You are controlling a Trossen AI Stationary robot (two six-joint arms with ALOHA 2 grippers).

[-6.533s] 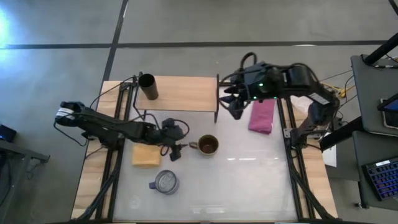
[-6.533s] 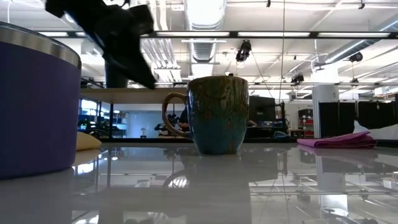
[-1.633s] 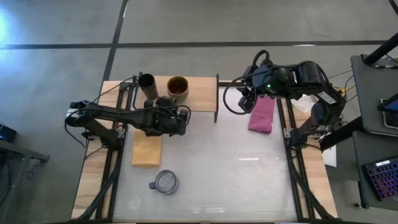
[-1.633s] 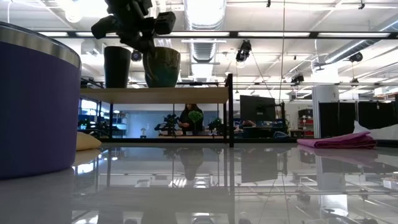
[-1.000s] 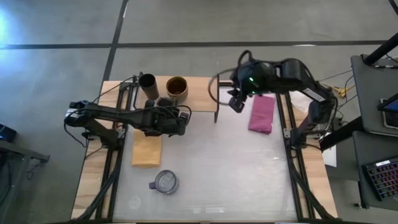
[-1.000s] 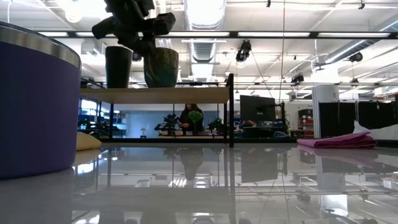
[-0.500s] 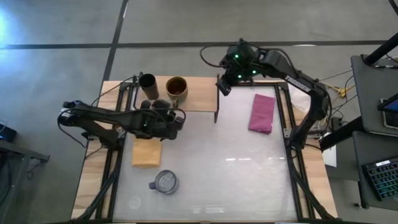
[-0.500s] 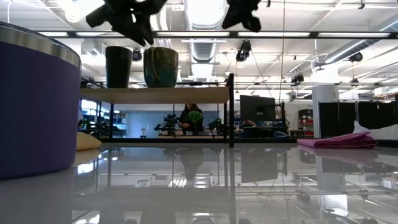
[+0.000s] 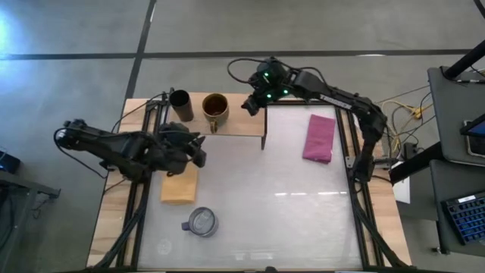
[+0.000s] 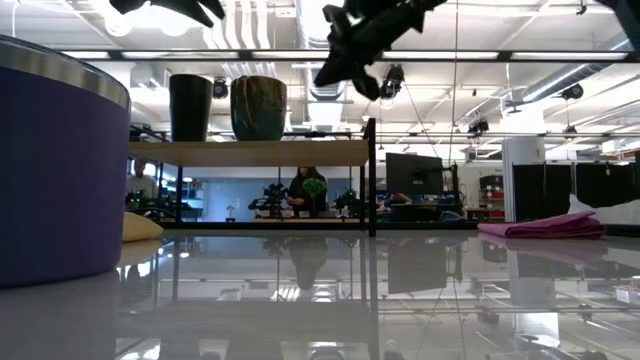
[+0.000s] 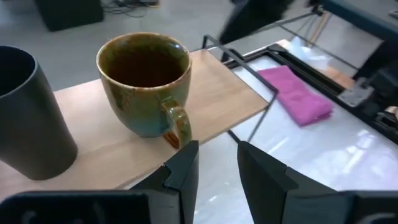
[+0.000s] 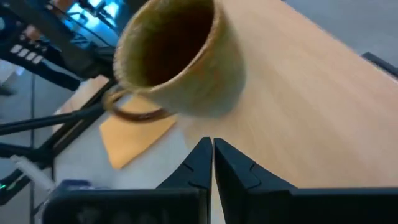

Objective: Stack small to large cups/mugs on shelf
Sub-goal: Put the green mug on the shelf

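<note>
The small black cup (image 9: pixel 180 105) and the tan-olive mug (image 9: pixel 215 110) stand upright side by side on the light-wood shelf (image 9: pixel 241 120); both also show in the low view, the cup (image 10: pixel 189 107) and the mug (image 10: pixel 258 107). The mug's handle (image 11: pixel 176 123) points toward the table's near side. The purple tumbler (image 9: pixel 201 222) with its silvery lid stands on the table near the front. My left gripper (image 11: pixel 217 146) is open and empty, in front of the shelf (image 9: pixel 198 152). My right gripper (image 12: pixel 212 142) is shut, above the shelf's right part (image 9: pixel 248 102), right of the mug.
A yellow cloth (image 9: pixel 179 186) lies under my left arm, in front of the shelf. A magenta cloth (image 9: pixel 319 138) lies at the right. The shelf's black end frame (image 9: pixel 264 121) stands at its right end. The white table top (image 9: pixel 303 205) spreads in front.
My left gripper has drawn back from the mug, up and toward the table's left and near side. The mug stays upright on the shelf beside the black cup. My right gripper has swung from beside the magenta cloth toward the table's left, over the shelf toward the mug.
</note>
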